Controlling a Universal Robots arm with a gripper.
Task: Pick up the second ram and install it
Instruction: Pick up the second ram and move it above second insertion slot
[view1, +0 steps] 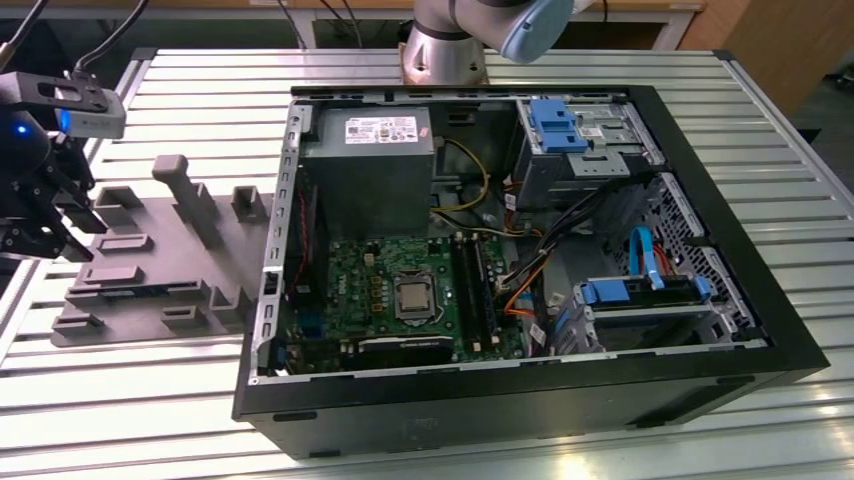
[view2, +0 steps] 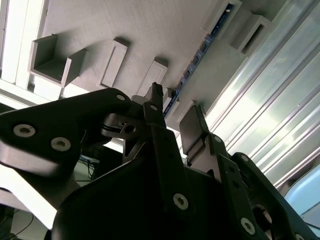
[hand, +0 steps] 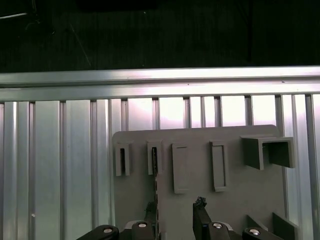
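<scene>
Standing on edge in slots of the grey fixture (hand: 235, 200), the second ram (hand: 155, 172) is seen just below the end effector (hand: 176, 204), whose fingers are held apart. Its long axis is set along the gap, nearer one finger; the open computer case stands right beside the fixture.
</scene>
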